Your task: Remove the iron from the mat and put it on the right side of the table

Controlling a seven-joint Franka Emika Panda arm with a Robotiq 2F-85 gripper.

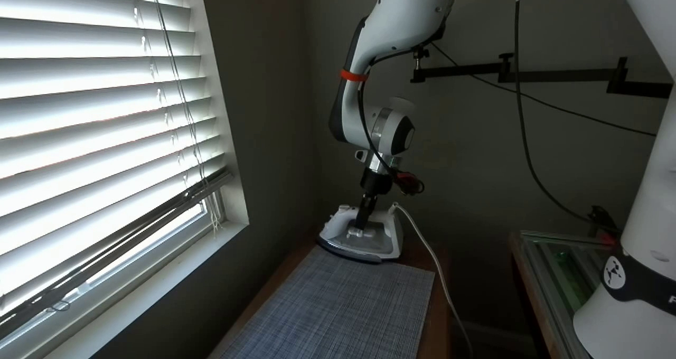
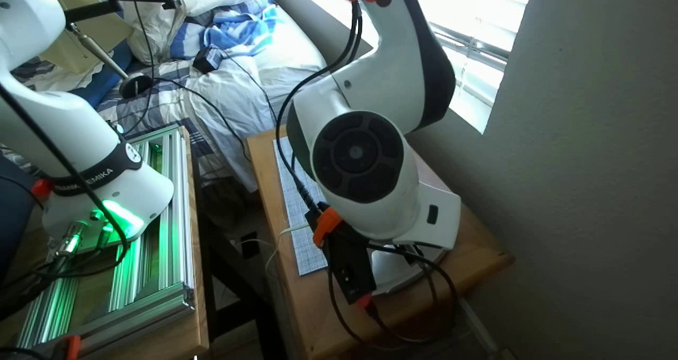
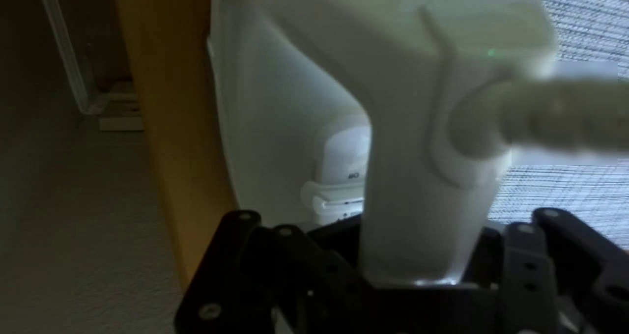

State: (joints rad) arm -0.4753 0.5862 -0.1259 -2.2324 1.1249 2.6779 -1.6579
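The pale iron [image 1: 364, 246] is at the far end of the grey mat [image 1: 338, 306] in an exterior view, nose to the left. In an exterior view the iron [image 2: 391, 271], partly hidden by the arm, shows over bare wood of the brown table [image 2: 312, 309], beyond the mat [image 2: 308, 250]. I cannot tell whether it touches the table. My gripper [image 1: 362, 223] points down into the handle. In the wrist view the fingers [image 3: 417, 243] are shut together beside the handle of the iron [image 3: 408, 177]. The white cord [image 1: 432, 253] hangs off the table's side.
A window with blinds [image 1: 100, 95] and a sill [image 1: 158, 280] border the table. The metal-railed stand [image 1: 549, 280] carries the robot base. A bed [image 2: 254, 79] stands behind. A wall [image 2: 593, 164] is close to the table's end. Black cables [image 2: 439, 275] loop from the wrist.
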